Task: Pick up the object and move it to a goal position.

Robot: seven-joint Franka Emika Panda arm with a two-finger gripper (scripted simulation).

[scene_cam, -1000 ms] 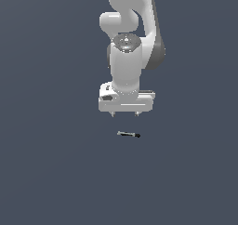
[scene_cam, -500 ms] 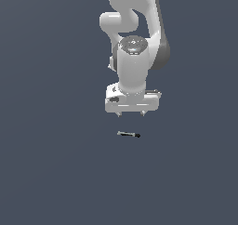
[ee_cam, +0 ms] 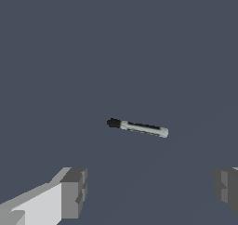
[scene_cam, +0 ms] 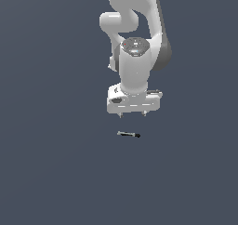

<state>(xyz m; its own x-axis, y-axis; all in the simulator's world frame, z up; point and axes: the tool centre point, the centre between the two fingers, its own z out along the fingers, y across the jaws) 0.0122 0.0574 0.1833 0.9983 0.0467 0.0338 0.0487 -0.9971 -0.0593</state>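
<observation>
The object [scene_cam: 128, 135] is a tiny thin rod with a grey shaft and a black tip, lying flat on the dark grey surface. In the exterior view my white gripper [scene_cam: 132, 115] hangs just above it, fingers pointing down, apart from the rod. The wrist view shows the object [ee_cam: 138, 127] lying ahead of the fingers, with one grey fingertip [ee_cam: 73, 193] and the other [ee_cam: 227, 187] spread wide and nothing between them. The gripper is open.
The plain dark grey surface [scene_cam: 56, 163] fills both views. The white arm [scene_cam: 135, 43] rises from the gripper to the top edge of the exterior view.
The gripper has shifted slightly sideways above the rod over the last second. The rod has not moved.
</observation>
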